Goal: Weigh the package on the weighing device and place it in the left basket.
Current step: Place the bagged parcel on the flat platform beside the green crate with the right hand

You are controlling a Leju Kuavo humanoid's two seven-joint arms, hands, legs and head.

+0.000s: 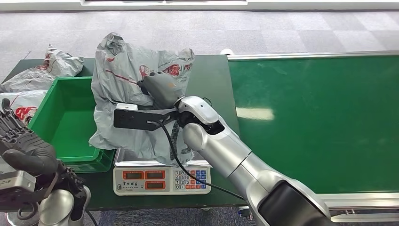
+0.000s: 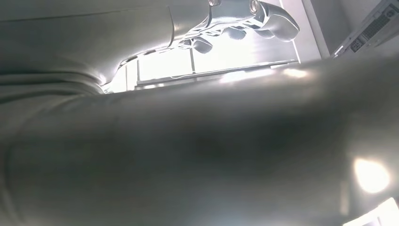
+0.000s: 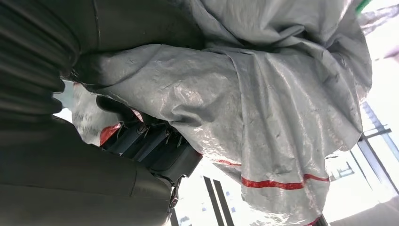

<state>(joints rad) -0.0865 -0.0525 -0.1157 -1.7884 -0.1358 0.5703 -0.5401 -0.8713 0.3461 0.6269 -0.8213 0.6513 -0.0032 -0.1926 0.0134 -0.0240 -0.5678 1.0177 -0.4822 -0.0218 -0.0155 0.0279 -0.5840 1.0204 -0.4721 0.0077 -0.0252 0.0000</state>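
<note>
A crumpled grey plastic package (image 1: 127,75) with red print hangs upright in my right hand (image 1: 160,87), which grips it near its middle. Its lower folds drape down to the steel pan (image 1: 123,161) of the scale (image 1: 160,180); I cannot tell whether its weight rests there. Its left side overlaps the edge of the green basket (image 1: 66,117). In the right wrist view the package (image 3: 282,108) lies over my dark fingers (image 3: 150,146), pressed against the thumb. My left hand (image 1: 21,141) hovers low at the near left of the table, fingers apart, holding nothing.
Two more grey packages lie left of the basket, one at the back (image 1: 59,63) and one nearer (image 1: 21,103). A green conveyor belt (image 1: 320,122) with metal rails runs along the right. A black cable (image 1: 188,172) trails over the scale's keypad.
</note>
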